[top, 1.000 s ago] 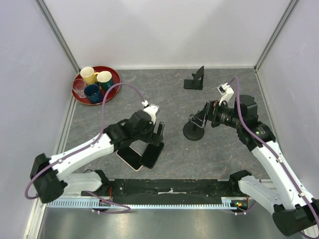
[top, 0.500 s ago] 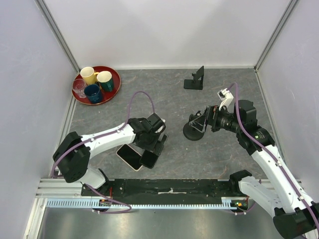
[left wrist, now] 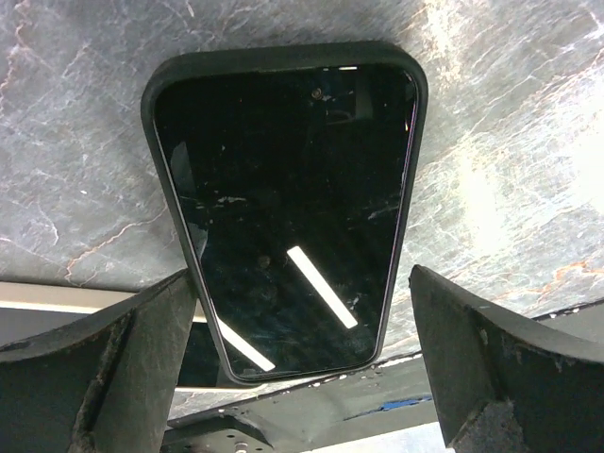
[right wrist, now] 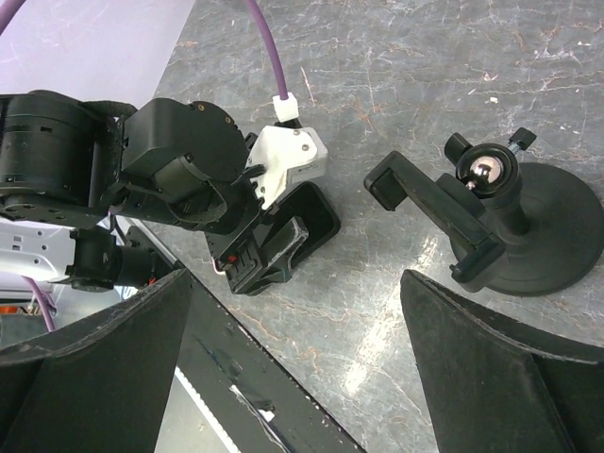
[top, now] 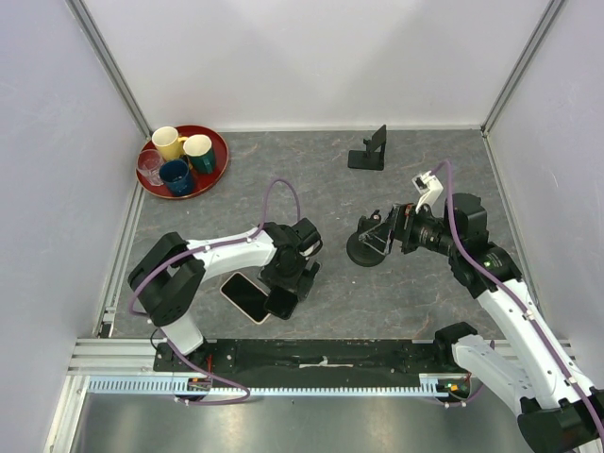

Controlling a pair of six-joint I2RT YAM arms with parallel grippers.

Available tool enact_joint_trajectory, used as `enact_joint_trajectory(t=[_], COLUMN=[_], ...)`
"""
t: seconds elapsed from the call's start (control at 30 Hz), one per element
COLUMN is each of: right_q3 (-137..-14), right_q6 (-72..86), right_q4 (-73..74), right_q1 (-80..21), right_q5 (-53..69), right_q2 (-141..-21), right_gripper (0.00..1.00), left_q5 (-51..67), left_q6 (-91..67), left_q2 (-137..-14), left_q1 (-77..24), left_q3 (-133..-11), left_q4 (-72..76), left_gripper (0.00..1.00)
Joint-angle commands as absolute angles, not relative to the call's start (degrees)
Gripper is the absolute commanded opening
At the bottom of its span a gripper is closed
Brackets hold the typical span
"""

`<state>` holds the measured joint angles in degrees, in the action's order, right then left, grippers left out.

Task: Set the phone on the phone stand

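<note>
Black fingers (left wrist: 113,359) of the left tool (left wrist: 302,283) stand wide apart, one on each side of one end of a black-cased phone with a dark glass screen (left wrist: 288,189). Whether they touch its edges cannot be told. The phone lies flat, screen up, on the grey marble-patterned table (left wrist: 510,123), toward the near side, ahead of the left arm's base. Just beside it on the left lies a pale rectangular phone with rounded corners (top: 244,295).

The right tool (right wrist: 297,302) is likewise spread wide and holds nothing — it hovers near a black round-based holder with a ball joint and a clamp arm (right wrist: 528,236). This holder stands at mid-table, apart from the black-cased phone.

The small matte black phone stand with a flat base and an angled back plate (top: 368,151) sits near the far edge — well apart from the black-cased phone and both tools. A round red tray (top: 219,151) holding several cups (top: 170,142) occupies the far left corner.
</note>
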<state>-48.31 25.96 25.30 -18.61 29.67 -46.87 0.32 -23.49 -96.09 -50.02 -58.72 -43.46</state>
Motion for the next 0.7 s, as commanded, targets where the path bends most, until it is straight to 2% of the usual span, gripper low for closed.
enact_joint_trajectory(t=[0.0,0.1,0.4,0.5,0.53,0.6,0.63,0.67], right_q3=[-47.6,-47.2,-47.1,-47.2,-47.1,-47.1,-47.0,-47.1], right_q6=[25.0,25.1,25.6,25.6,25.6,25.6,25.6,25.6], right_q4=[23.4,23.2,23.2,23.6,23.7,24.0,24.1,24.2], right_q1=[-18.9,-18.9,-18.9,-18.9,-18.9,-18.9,-18.9,-18.9], right_q5=[30.0,30.0,28.7,28.7,28.6,28.3,28.2,28.1], right_q2=[-46.6,-46.6,-46.4,-46.3,-46.3,-46.4,-46.3,-46.4], right_gripper=[0.98,0.98,0.98,0.98,0.98,0.98,0.98,0.98], left_q5=[0.2,-1.2,-6.2,-8.1,-8.1,-8.8,-9.1,-9.3], left_q6=[-21.3,-21.2,-24.5,-24.7,-24.6,-24.3,-24.3,-24.3], left_q2=[-97.5,-99.0,-102.8,-102.5,-102.1,-100.3,-99.5,-97.8], left_q1=[-50.6,-51.4,-54.8,-55.0,-55.0,-55.0,-55.0,-55.0], left_q3=[-61.6,-62.0,-62.4,-62.0,-62.0,-62.0,-62.0,-62.3], left_q4=[-44.3,-44.3,-45.5,-45.4,-45.2,-44.6,-44.5,-44.3], left_gripper=[1.00,0.98,0.82,0.62,0.49,0.38,0.23,0.16])
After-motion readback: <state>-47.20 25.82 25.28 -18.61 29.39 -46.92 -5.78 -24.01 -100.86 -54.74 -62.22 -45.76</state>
